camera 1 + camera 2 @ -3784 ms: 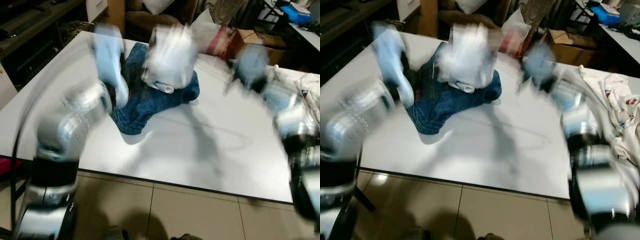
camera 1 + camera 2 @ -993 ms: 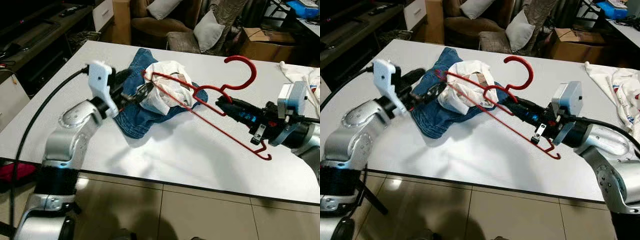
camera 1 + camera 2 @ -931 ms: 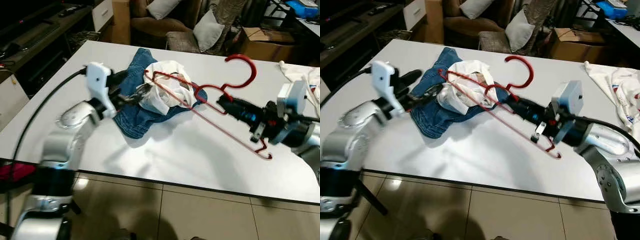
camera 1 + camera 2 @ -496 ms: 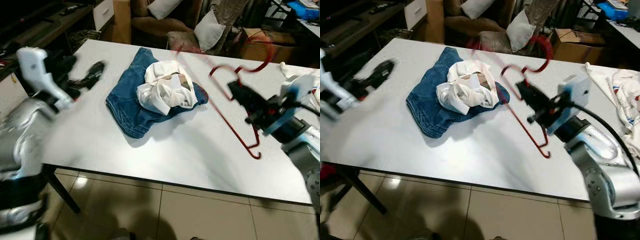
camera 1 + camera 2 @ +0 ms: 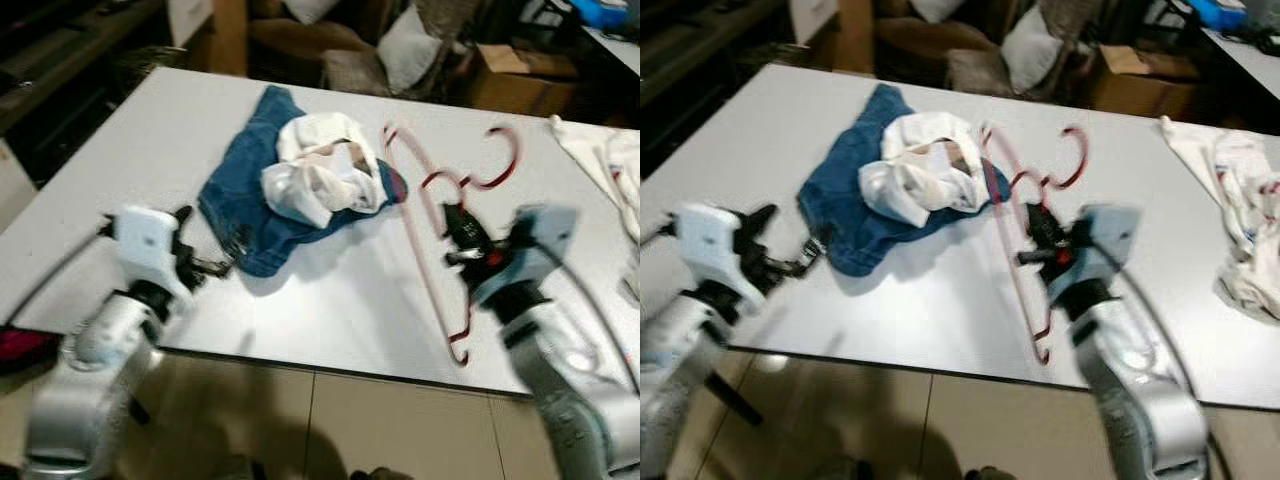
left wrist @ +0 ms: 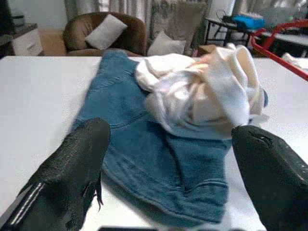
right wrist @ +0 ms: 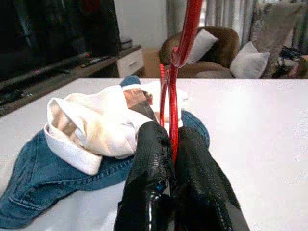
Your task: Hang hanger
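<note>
A red wire hanger (image 5: pixel 430 215) hangs tilted just above the white table (image 5: pixel 330 300), to the right of the clothes pile, with its hook (image 5: pixel 500 160) toward the far side. My right gripper (image 5: pixel 455 232) is shut on the hanger's neck; in the right wrist view the two fingers (image 7: pixel 154 159) pinch the red wire (image 7: pixel 185 33). My left gripper (image 5: pixel 215 262) is open near the table's front left. It sits low beside the hem of the blue jeans (image 6: pixel 144 159), with nothing between its fingers (image 6: pixel 72 168).
A crumpled white garment (image 5: pixel 320 170) lies on the folded jeans (image 5: pixel 235 205) at the table's middle back. More white clothing (image 5: pixel 1240 200) lies at the right edge. A cardboard box (image 5: pixel 510 70) and an armchair with cushions (image 6: pixel 106 36) stand beyond the table.
The left gripper has let go of the hanger's end and pulled back to the table's front left. The right gripper has carried the hanger off the clothes pile, to its right and lower.
</note>
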`<state>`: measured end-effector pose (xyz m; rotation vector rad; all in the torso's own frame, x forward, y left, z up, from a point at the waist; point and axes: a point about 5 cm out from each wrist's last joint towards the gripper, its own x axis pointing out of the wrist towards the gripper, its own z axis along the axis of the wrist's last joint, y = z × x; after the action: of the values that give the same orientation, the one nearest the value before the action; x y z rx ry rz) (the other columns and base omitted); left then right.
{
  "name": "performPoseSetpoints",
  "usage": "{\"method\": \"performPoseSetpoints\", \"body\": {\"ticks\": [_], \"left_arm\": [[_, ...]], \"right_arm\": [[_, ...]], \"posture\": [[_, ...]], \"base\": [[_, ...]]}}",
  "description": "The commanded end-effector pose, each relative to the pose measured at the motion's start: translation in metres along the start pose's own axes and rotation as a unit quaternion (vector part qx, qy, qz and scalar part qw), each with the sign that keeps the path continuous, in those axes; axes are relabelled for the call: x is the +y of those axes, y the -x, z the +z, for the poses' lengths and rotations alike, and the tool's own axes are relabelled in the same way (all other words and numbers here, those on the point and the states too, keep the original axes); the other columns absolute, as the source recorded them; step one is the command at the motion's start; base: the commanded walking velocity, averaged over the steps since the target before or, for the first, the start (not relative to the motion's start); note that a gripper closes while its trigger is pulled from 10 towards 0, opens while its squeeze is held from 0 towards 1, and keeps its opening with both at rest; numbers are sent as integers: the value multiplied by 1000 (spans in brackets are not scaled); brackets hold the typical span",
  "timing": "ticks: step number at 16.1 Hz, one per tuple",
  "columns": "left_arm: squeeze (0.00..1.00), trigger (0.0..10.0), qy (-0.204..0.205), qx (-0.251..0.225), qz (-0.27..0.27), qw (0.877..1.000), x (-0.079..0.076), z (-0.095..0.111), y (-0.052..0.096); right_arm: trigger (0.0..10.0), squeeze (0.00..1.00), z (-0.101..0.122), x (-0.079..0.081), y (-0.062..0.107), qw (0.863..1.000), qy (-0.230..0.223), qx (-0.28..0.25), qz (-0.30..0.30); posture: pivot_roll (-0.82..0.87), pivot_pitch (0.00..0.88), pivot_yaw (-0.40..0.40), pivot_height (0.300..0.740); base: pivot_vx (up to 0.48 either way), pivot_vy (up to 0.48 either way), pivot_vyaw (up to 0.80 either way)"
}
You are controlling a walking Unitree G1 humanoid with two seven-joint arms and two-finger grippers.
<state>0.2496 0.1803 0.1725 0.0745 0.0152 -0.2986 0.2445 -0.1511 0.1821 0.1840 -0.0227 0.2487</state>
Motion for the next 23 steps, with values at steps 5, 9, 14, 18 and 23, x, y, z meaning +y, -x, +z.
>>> {"method": "performPoseSetpoints", "body": {"ticks": [5, 9, 14, 18, 23], "left_arm": [[0, 10000, 2, -10, -4, 1000, -20, 1, -5], [0, 10000, -11, 5, 16, 1000, -15, -6, 4], [0, 10000, 0, 3, 19, 1000, -16, -11, -7], [0, 10000, 4, 3, 3, 1000, -27, -17, -15], [0, 10000, -1, -2, 17, 1000, -22, -17, -14]], "right_arm": [[10000, 0, 1, 1, 1, 999, 46, 4, -11], [10000, 0, -9, 5, -3, 997, 68, 23, 11], [10000, 0, -9, -3, -5, 995, 96, 28, -2], [10000, 0, -6, -7, -2, 999, 44, 1, -20], [10000, 0, -9, -5, -10, 999, 34, 1, -17]], "posture": [[-56, 54, -54, 740], [-25, 33, -79, 740], [-69, 0, -52, 740], [-73, 0, -41, 740], [-64, 0, -56, 740]], "base": [[0, -304, 0], [0, -404, 0], [0, -401, 0], [0, -397, 0], [0, -396, 0]]}}
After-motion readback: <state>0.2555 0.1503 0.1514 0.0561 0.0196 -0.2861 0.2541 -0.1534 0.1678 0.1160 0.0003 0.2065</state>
